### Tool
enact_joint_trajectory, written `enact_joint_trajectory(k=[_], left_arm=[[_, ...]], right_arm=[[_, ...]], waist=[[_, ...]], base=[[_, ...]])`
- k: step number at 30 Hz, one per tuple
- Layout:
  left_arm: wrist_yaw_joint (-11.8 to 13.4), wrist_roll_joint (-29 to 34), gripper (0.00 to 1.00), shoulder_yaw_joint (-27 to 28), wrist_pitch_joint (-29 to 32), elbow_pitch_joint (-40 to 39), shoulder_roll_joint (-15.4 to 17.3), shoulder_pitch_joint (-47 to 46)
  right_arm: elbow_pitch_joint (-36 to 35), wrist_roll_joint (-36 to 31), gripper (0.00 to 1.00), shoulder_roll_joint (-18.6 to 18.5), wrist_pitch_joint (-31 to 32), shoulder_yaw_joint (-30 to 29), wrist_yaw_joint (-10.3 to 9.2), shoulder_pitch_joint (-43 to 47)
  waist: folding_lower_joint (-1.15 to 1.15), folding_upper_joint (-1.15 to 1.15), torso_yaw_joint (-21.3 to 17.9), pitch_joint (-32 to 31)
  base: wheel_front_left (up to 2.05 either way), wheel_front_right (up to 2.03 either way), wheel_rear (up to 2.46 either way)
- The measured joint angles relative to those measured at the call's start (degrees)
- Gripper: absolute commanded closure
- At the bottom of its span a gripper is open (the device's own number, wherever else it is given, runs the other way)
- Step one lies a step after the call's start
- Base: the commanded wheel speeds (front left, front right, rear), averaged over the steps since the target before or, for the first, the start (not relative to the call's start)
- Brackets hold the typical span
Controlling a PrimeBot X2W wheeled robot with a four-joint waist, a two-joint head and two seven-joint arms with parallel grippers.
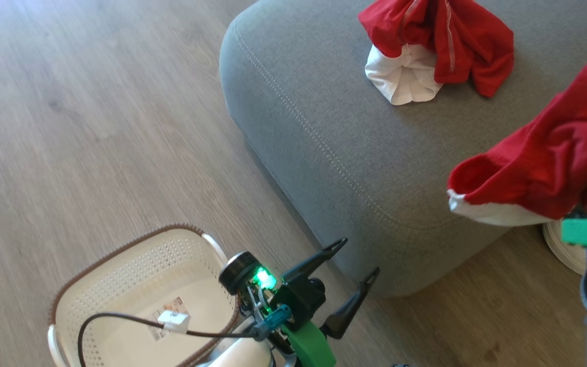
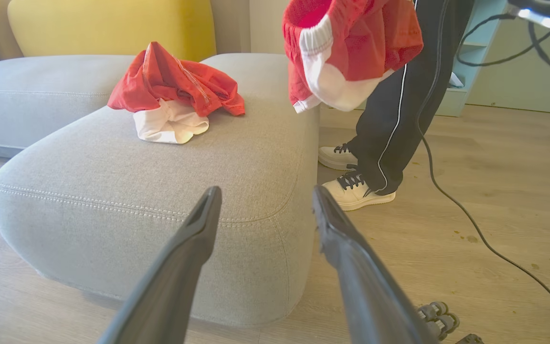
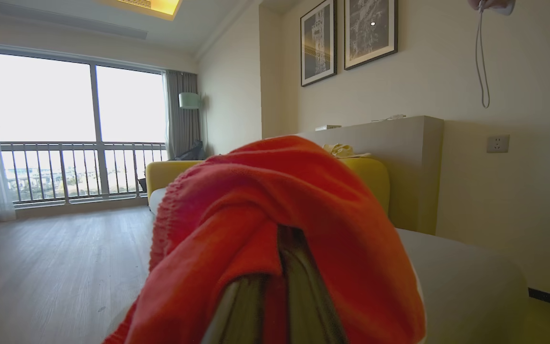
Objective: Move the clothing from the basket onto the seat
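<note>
A red and white garment (image 1: 428, 48) lies crumpled on top of the big grey seat (image 1: 324, 127), also seen as the garment (image 2: 172, 93) on the seat (image 2: 160, 181). A second red piece of clothing (image 1: 543, 168) with a white edge hangs above the seat's right corner, held up by my right arm; it drapes over the right gripper (image 3: 275, 291), which is shut on it, and it shows as hanging cloth (image 2: 346, 52). My left gripper (image 1: 357, 262) is open beside the basket (image 1: 115, 270), its fingers (image 2: 194, 248) pointing at the seat's front. The basket holds no cloth.
A person's legs in dark trousers (image 2: 404, 95) and white shoes (image 2: 356, 188) stand at the seat's right side. A black cable (image 2: 466, 210) trails over the wooden floor (image 1: 69, 127). A yellow cushion (image 2: 108, 26) sits behind the seat.
</note>
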Motion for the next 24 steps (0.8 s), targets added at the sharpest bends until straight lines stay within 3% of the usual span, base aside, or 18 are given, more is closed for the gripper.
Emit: enact_joint_trajectory(k=[6, 14, 24], left_arm=[[0.02, 2.60, 0.00, 1.63, 0.00, 1.01, 0.00, -0.05], [-1.03, 6.93, 0.00, 1.88, 0.00, 2.27, 0.19, -4.81], [-1.53, 8.96, 0.00, 1.69, 0.00, 2.00, 1.25, -10.31]], right_arm=[[5.12, -2.03, 1.00, -8.42, 0.00, -0.04, 0.01, -9.29], [15.05, -0.21, 1.00, -14.56, 0.00, -2.49, 0.00, -25.21], [29.84, 3.57, 1.00, -20.84, 0.00, 3.64, 0.02, -47.13]], waist=[[0.00, 0.00, -0.08, 3.38], [0.00, 0.00, 1.39, 12.08], [0.02, 0.00, 3.38, 23.83]], base=[[0.00, 0.00, 0.00], [0.00, 0.00, 0.00], [0.00, 0.00, 0.00]])
